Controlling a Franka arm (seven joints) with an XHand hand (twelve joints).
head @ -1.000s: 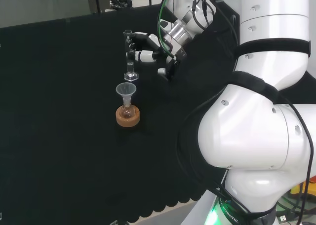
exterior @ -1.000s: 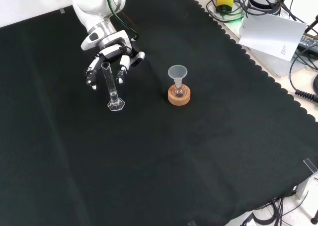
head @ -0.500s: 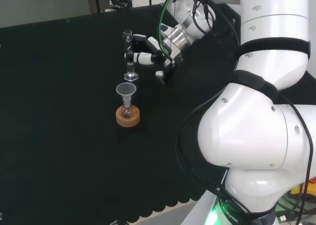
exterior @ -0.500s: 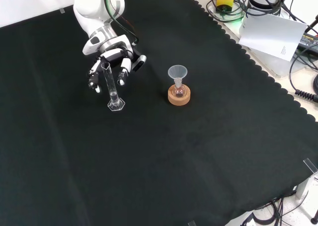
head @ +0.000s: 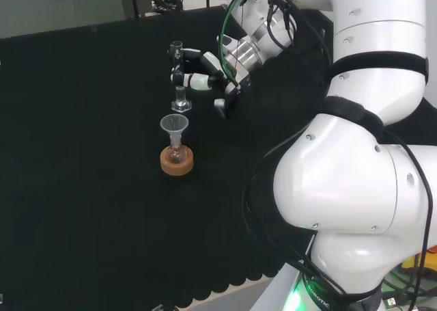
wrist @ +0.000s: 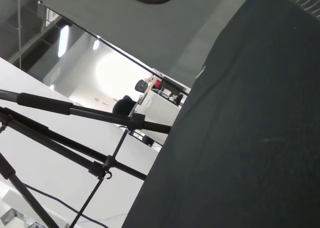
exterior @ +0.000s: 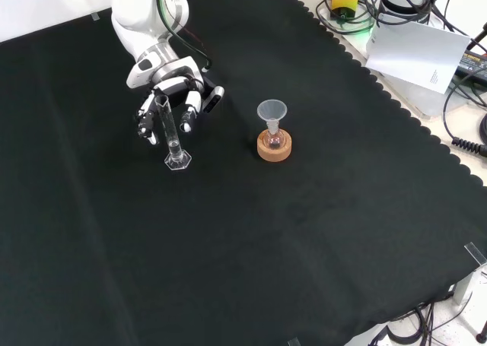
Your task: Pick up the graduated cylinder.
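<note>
Cloth [exterior: 304,232]: black, scallop-edged, covers the bench.
Cylinder [exterior: 170,137]: upright, upper left of front view.
Hand [exterior: 169,95]: fingers spread, partly bent, around cylinder top; contact unclear.
Room: tripod [wrist: 75,138] beyond the cloth.

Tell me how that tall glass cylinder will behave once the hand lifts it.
The cylinder is tall and thin on a small base, so it probably tips easily if nudged sideways. It looks like clear smooth glass, likely slippery and breakable. The hand has fingers on both sides of it, which should steady it.
</note>
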